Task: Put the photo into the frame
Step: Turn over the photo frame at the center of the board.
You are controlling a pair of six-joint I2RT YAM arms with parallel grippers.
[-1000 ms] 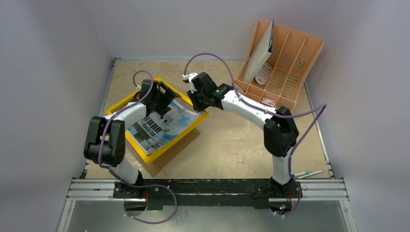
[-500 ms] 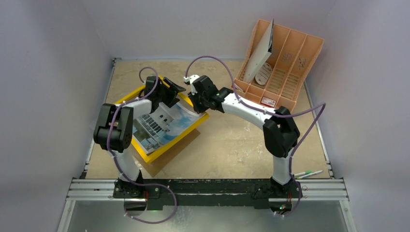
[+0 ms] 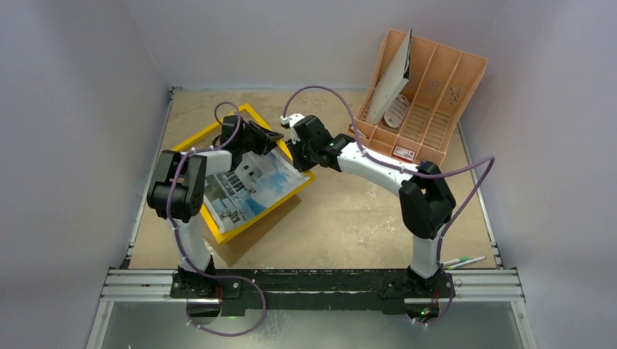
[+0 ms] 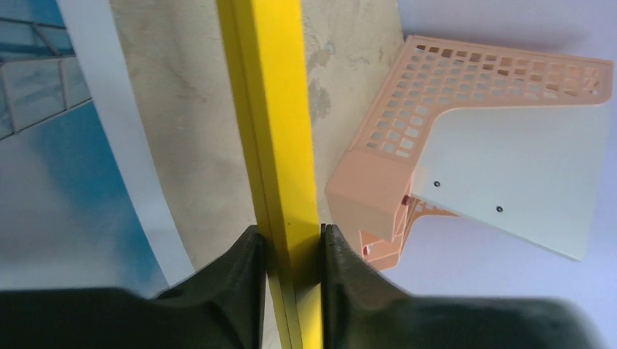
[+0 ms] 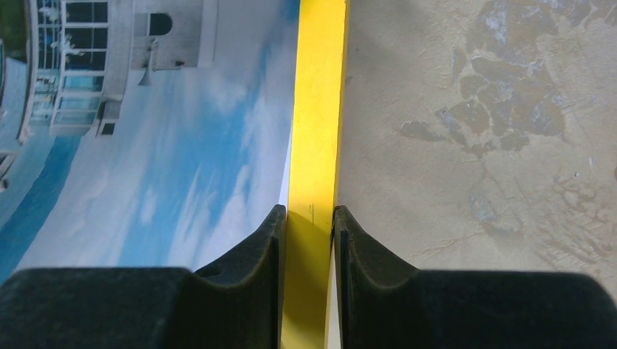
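The yellow frame [image 3: 240, 225] lies askew on the left half of the table, with its far corner lifted. The photo [image 3: 251, 185], a white building under blue sky, rests face up on it and curls up at its right side. My left gripper [image 3: 271, 138] is shut on the frame's far right rail [image 4: 280, 145], which fills the gap between the fingers [image 4: 292, 240]. My right gripper [image 3: 297, 149] is shut on the same side of the frame a little nearer, the yellow rail [image 5: 316, 109] pinched between its pads [image 5: 307, 222]. The photo [image 5: 167, 145] lies just left of that rail.
A brown backing board [image 3: 251, 243] sticks out from under the frame's near edge. An orange slotted rack [image 3: 436, 87] stands at the back right with a white sheet [image 3: 393, 73] leaning in it. Two pens [image 3: 463, 262] lie at the right front edge.
My left gripper has moved off the photo to the frame's far right rail and closed on it. The frame's far corner has stayed up. The right gripper has kept its grip.
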